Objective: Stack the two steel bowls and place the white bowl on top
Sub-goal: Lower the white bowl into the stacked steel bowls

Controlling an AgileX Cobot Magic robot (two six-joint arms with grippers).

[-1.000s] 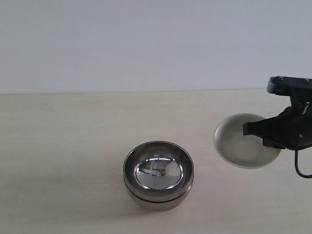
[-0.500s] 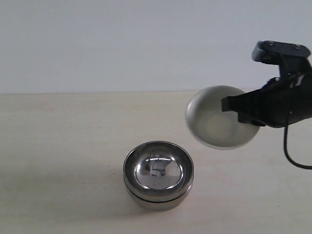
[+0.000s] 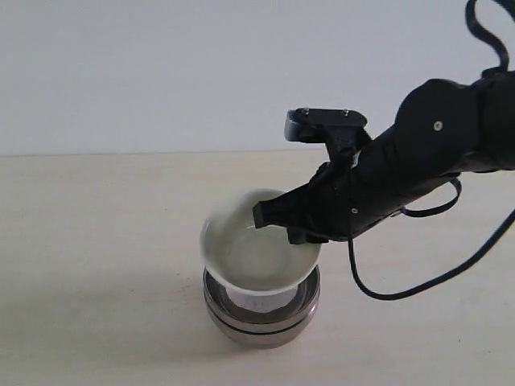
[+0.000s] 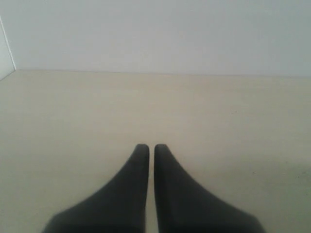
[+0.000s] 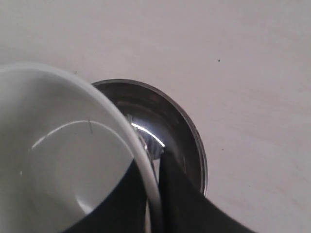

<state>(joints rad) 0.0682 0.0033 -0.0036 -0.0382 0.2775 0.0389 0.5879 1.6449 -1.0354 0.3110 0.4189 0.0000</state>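
Moved: white bowl (image 3: 256, 256), from the right of the frame to centre, now directly over the two steel bowls (image 3: 261, 320).

Right gripper (image 5: 153, 194) has brought it leftward and lower than half a second ago. Jaws are clenched on the rim, one inside and one outside, likely so the underside stays free to settle into the stack. The bowl is mouth-up but tilted, its base dipping into the steel pair; contact cannot be judged. Steel pair unmoved, already nested on the tabletop (image 3: 96, 241), lower centre. Left gripper (image 4: 151, 151): jaws pressed together, grasping nothing, away from the work.
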